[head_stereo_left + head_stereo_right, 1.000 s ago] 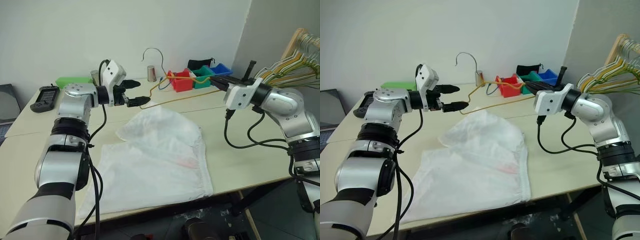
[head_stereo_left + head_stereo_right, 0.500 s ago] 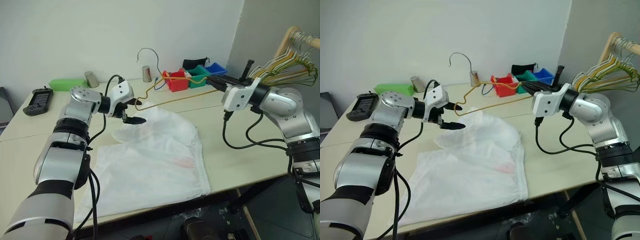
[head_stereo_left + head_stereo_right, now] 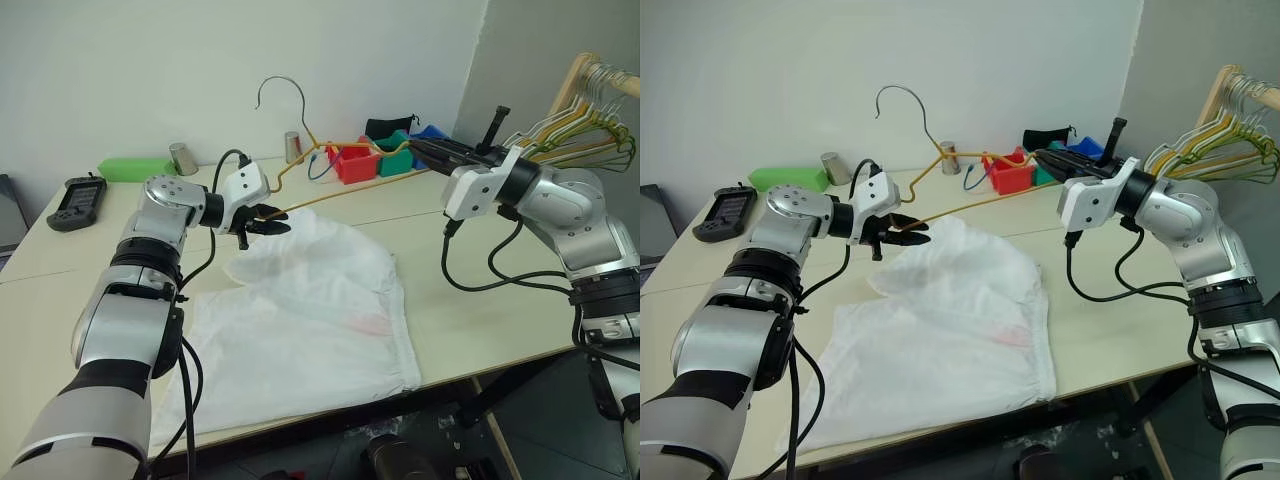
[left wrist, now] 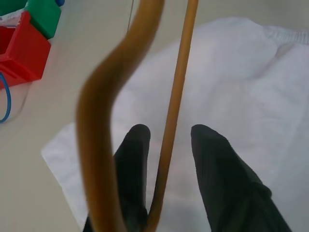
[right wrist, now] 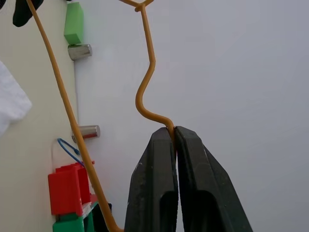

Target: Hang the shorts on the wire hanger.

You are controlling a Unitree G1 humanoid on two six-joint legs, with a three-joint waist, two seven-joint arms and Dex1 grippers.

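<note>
Above the table (image 3: 470, 300), wire hanger (image 3: 340, 195) sits between parted left gripper (image 4: 166, 140) jaws; right gripper (image 5: 174, 140) clamps it.

The tabletop (image 3: 480, 270) right of the shorts (image 3: 310, 310) is left open; red bin (image 3: 358, 162) and metal cylinder (image 3: 292, 147) crowd the far edge.

The shorts (image 3: 310, 310) are spread at the table's (image 3: 490, 300) centre. The wire hanger (image 3: 340, 180) is held above their 12 o'clock edge, between the left gripper (image 3: 268, 222) at 10 o'clock and the right gripper (image 3: 425, 148) at 2 o'clock. Bins (image 3: 375, 158) are set behind, at 1 o'clock.
</note>
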